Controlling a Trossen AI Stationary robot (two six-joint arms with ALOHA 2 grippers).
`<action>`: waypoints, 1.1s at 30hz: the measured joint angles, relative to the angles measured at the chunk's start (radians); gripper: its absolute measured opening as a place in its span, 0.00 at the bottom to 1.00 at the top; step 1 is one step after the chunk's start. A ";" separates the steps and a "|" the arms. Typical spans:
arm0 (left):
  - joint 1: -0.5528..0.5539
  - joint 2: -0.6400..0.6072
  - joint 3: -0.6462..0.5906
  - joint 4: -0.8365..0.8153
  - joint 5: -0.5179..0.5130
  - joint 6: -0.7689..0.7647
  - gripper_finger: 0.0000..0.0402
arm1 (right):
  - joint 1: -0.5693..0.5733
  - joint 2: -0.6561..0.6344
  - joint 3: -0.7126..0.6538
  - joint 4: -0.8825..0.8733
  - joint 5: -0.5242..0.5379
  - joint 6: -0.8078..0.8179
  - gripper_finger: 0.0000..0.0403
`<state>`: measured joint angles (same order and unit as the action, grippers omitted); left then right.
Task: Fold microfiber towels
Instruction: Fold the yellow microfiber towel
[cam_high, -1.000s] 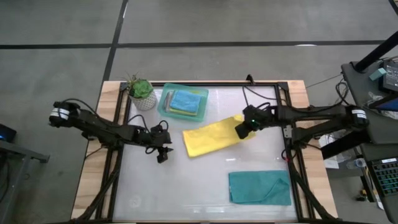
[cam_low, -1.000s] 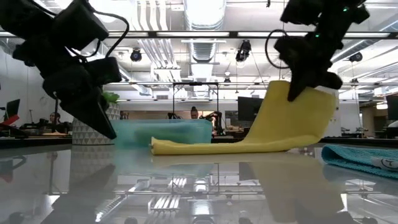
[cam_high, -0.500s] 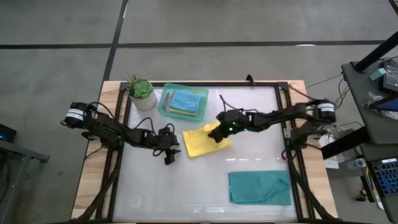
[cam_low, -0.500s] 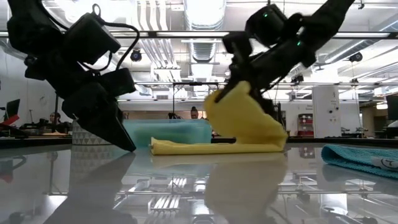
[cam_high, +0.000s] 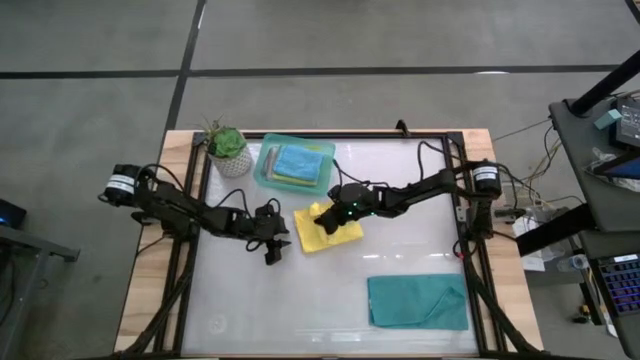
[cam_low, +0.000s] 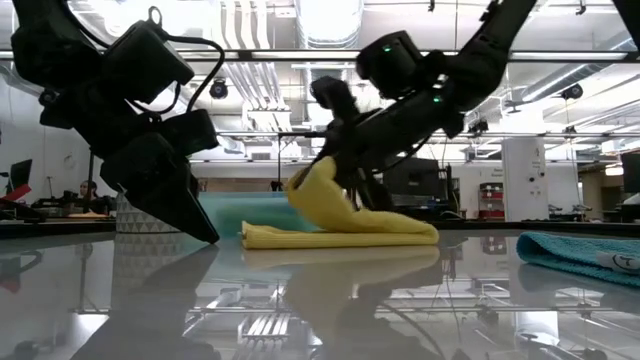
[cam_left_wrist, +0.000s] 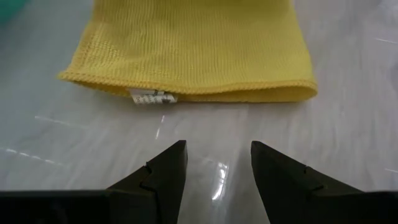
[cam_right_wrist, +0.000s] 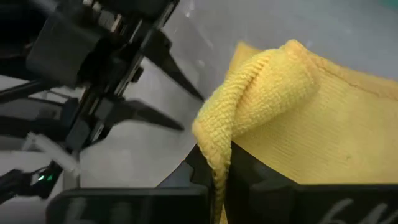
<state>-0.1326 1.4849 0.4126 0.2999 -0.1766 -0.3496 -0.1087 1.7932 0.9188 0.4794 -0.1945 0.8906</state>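
A yellow microfiber towel (cam_high: 335, 232) lies mid-table, its lower layer flat on the glass (cam_low: 345, 236). My right gripper (cam_high: 323, 214) is shut on one end of it and holds that end above the towel's left part. My left gripper (cam_high: 272, 256) stands open, low over the table just left of the towel, its fingers (cam_left_wrist: 163, 174) pointing at the towel's hemmed edge and white label (cam_left_wrist: 151, 97). It touches nothing. A teal towel (cam_high: 418, 302) lies flat at the near right. Other towels (cam_high: 298, 163) lie stacked in the tray. My right gripper pinches an edge of the yellow towel (cam_right_wrist: 219, 155) between its two fingers, where the cloth bunches into a ridge. The fingers come from the table's right, slanting down. The held end (cam_low: 312, 188) arches up, clear of the table, and the rest lies flat below it.
A mint-green tray (cam_high: 268, 170) and a small potted plant (cam_high: 227, 148) stand at the far left. There is bare glass (cam_high: 300, 310) at the near left. The table's frame rails (cam_high: 460, 190) run along its sides.
My right gripper has swept toward the table's left edge and sunk, carrying the towel's right end over its left part. The towel is now folded over, its lower layer still in place. My left gripper has dropped a little toward the towel.
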 joint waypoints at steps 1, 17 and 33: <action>0.000 0.000 0.000 0.002 -0.003 0.000 0.41 | 0.003 0.011 0.016 -0.004 0.012 -0.009 0.02; 0.000 0.001 -0.001 0.017 -0.017 -0.001 0.41 | 0.020 0.089 0.179 -0.208 0.065 -0.129 0.03; 0.000 -0.019 0.000 0.033 0.013 -0.010 0.41 | 0.025 0.083 0.225 -0.280 0.064 -0.258 0.40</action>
<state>-0.1326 1.4661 0.4129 0.3326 -0.1634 -0.3592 -0.0834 1.8766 1.1441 0.1995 -0.1304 0.6323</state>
